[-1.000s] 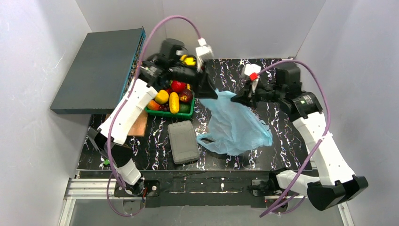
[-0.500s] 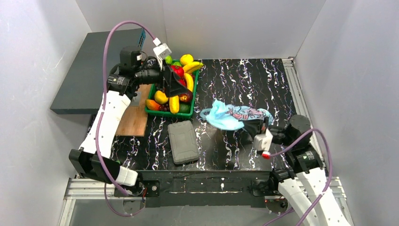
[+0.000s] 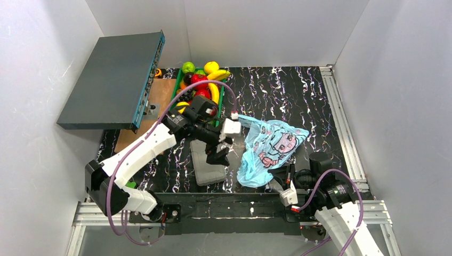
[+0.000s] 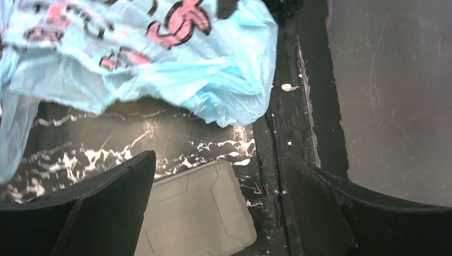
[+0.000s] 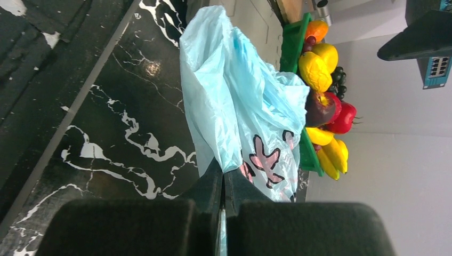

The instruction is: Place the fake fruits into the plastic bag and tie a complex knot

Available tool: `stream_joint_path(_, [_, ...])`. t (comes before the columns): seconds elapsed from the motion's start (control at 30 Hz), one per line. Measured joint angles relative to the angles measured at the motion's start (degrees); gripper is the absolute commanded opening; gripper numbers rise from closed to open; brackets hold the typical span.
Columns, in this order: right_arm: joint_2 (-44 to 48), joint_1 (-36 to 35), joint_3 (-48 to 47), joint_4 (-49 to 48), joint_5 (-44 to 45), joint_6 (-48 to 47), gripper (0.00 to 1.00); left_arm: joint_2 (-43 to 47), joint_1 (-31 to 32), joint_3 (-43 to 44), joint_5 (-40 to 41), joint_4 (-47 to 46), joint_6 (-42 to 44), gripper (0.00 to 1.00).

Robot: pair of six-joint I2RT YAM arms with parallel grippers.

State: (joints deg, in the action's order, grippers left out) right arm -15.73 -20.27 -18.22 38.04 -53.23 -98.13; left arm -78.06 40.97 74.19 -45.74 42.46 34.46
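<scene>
Top view: my left gripper (image 3: 219, 158) hangs over a grey ribbed case (image 3: 205, 172), jaws spread wide and holding nothing. The plastic bag (image 3: 272, 144) lies just right of it on the black marbled table (image 3: 298, 90) (cartoon face up), with its near end at my right gripper (image 3: 281, 184). The fake fruits (image 3: 205, 85) sit in a green tray (image 3: 224, 88) at the far side.

Left wrist view: the case (image 4: 197, 213) is below my parted fingers (image 4: 106, 208). The bag (image 4: 160, 69) is beyond them, untouched.

Right wrist view: my fingers (image 5: 208, 186) press together, pinching a fold of the bag (image 5: 234, 106). The bag partly hides the fruits (image 5: 320, 80) behind it.
</scene>
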Motion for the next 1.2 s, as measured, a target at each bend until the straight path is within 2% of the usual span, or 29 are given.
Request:
stream_joint_path(0.07, [0.00, 0.00, -0.04, 1.16, 0.02, -0.28, 0.01, -0.04, 3.21, -0.02, 0.98, 0.00, 3.72, 0.82])
stream_joint_path(0.13, [0.02, 0.00, -0.11, 1.73, 0.02, -0.44, 0.01, -0.07, 6.21, -0.02, 1.66, 0.02, 7.21, 0.71])
stream_joint_path(0.2, [0.13, 0.00, -0.11, 2.16, 0.02, -0.46, 0.01, -0.31, 9.22, 0.11, 2.12, 0.28, 11.58, 0.65])
stream_joint_path(0.47, [0.37, -0.02, -1.60, 2.58, -0.33, 0.52, 0.01, -1.29, 18.69, 0.94, 6.99, 3.50, 31.17, 0.57])
stream_joint_path(0.67, [0.31, -0.02, -1.70, 2.58, -0.98, 0.66, 0.01, -7.32, 20.90, 3.61, 8.61, 4.57, 39.69, 0.61])
stream_joint_path(0.8, [0.20, -0.02, -1.73, 2.56, -0.96, 1.09, 0.01, -12.68, 21.11, 6.29, 9.62, 4.26, 43.76, 0.77])
stream_joint_path(0.93, [0.22, -0.02, -1.73, 2.54, -0.98, 1.99, 0.01, -15.23, 21.79, 6.32, 11.06, 4.79, 48.78, 0.79])
stream_joint_path(1.07, [0.44, -0.02, -1.77, 2.54, -1.03, 2.43, 0.01, -17.29, 22.29, 6.34, 12.57, 5.44, 52.09, 0.70])
stream_joint_path(1.2, [0.52, -0.02, -1.97, 2.49, -1.27, 3.54, 0.01, -19.08, 22.45, 6.34, 13.86, 5.01, 53.57, 0.50])
